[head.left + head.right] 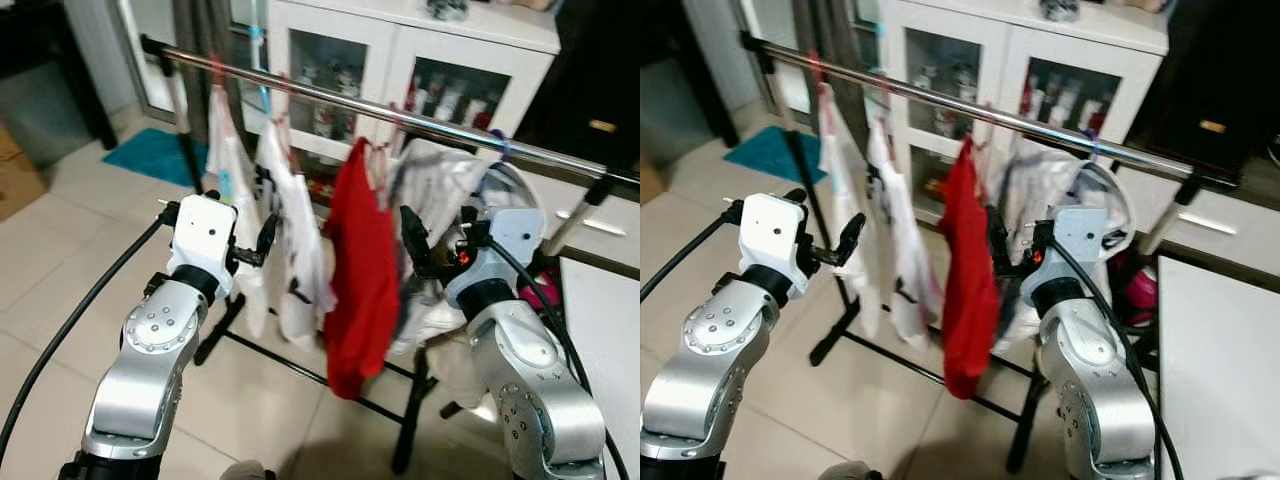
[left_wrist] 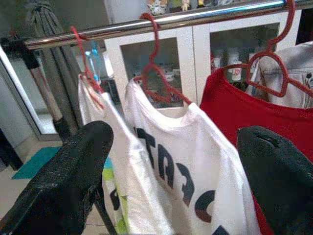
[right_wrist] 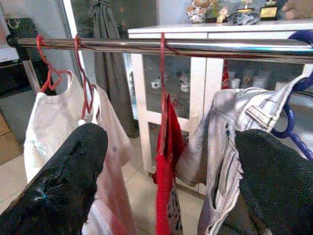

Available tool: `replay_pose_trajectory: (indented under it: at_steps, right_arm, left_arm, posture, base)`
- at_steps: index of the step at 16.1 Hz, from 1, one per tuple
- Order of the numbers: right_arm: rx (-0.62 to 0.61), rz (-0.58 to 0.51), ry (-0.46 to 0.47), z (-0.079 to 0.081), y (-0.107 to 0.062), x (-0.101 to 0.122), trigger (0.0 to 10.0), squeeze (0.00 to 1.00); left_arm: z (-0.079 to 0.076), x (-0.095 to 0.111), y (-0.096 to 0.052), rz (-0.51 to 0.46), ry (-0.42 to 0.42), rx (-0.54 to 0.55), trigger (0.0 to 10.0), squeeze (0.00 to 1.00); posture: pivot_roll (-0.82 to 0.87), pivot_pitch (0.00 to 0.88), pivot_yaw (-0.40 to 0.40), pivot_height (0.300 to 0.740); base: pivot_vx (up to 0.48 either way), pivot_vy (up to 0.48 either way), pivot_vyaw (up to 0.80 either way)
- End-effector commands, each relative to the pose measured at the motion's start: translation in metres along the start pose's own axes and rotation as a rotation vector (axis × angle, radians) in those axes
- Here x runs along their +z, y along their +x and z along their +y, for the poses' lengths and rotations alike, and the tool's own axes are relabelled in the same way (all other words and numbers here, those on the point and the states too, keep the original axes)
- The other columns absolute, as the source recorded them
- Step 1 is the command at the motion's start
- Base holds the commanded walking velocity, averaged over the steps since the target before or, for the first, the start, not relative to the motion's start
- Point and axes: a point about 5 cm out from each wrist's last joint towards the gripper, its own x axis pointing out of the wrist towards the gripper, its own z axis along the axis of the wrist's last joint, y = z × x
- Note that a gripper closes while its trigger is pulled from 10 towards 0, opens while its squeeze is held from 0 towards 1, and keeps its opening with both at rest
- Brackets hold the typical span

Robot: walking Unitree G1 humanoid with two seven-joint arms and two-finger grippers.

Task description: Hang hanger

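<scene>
Hanging from a chrome rail (image 1: 400,115) that runs from the upper left to the right edge of the frame, four garments are seen already in place: two white shirts (image 1: 290,230) at centre left, a red shirt (image 1: 360,270) in the middle on a red hanger (image 2: 266,73), and a pale denim garment (image 3: 230,142) on a blue hanger (image 3: 293,122) at the right. The task's hanger is judged to be one of these, hooked over the rail, so the hanging appears done. The left tool (image 1: 262,240) is held at centre left just beside the white shirts, its fingers spread wide and empty; the right tool (image 1: 415,245) is raised at centre right between the red shirt and the denim, likewise wide and holding nothing. Both are judged to be kept up at garment height in order to steady or release. Behind the rack, a white glass-fronted cabinet (image 1: 400,70) at the upper centre is shown holding small jars and cups.
</scene>
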Motion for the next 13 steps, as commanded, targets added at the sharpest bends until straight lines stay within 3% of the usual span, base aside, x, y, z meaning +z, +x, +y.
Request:
replay_pose_trajectory:
  at_steps: [1, 2, 3, 7, 8, 9, 13]
  right_arm:
    - [0.012, 0.008, 0.024, -0.0013, 0.0008, -0.0005, 10.0, 0.56]
    - [0.014, 0.004, 0.029, -0.0008, 0.0004, -0.0003, 10.0, 0.51]
    - [-0.009, 0.006, 0.039, -0.0014, 0.0001, -0.0010, 10.0, 0.00]
    - [0.005, 0.014, 0.077, 0.0005, 0.0015, -0.0020, 10.0, 0.00]
    - [0.018, 0.024, 0.002, 0.0014, 0.0024, -0.0019, 10.0, 0.00]
    - [0.020, 0.028, -0.016, 0.0017, 0.0026, -0.0026, 10.0, 0.00]
    - [0.019, 0.033, 0.053, 0.0048, 0.0031, -0.0039, 10.0, 0.00]
  left_arm:
    - [-0.0043, 0.0013, 0.0022, -0.005, -0.009, -0.021, 10.0, 1.00]
    - [-0.0052, 0.0013, 0.0023, -0.005, -0.009, -0.021, 10.0, 0.94]
    - [-0.0060, 0.0013, 0.0032, -0.003, 0.004, -0.018, 10.0, 0.92]
    - [-0.0048, 0.0032, 0.0059, -0.014, 0.004, -0.008, 10.0, 0.93]
    - [-0.0043, 0.0031, 0.0064, -0.013, 0.001, -0.007, 10.0, 0.93]
    - [-0.0045, 0.0030, 0.0065, -0.013, -0.001, -0.007, 10.0, 0.93]
    - [-0.0038, 0.0013, 0.0051, -0.005, 0.001, -0.005, 10.0, 0.93]
  posture:
    - [0.06, 0.024, -0.036, 0.740]
    - [0.06, 0.022, -0.038, 0.740]
    - [0.06, 0.018, -0.041, 0.740]
    - [0.06, 0.008, -0.044, 0.740]
    - [0.06, 0.003, -0.045, 0.740]
    - [0.06, 0.003, -0.047, 0.740]
    - [0.07, 0.000, -0.051, 0.740]
  base:
    - [0.000, 0.000, 0.00]
    - [0.000, 0.000, 0.00]
    - [0.000, 0.000, 0.00]
    - [0.000, 0.000, 0.00]
    - [0.000, 0.000, 0.80]
    - [0.000, 0.000, 0.80]
    - [0.000, 0.000, 0.51]
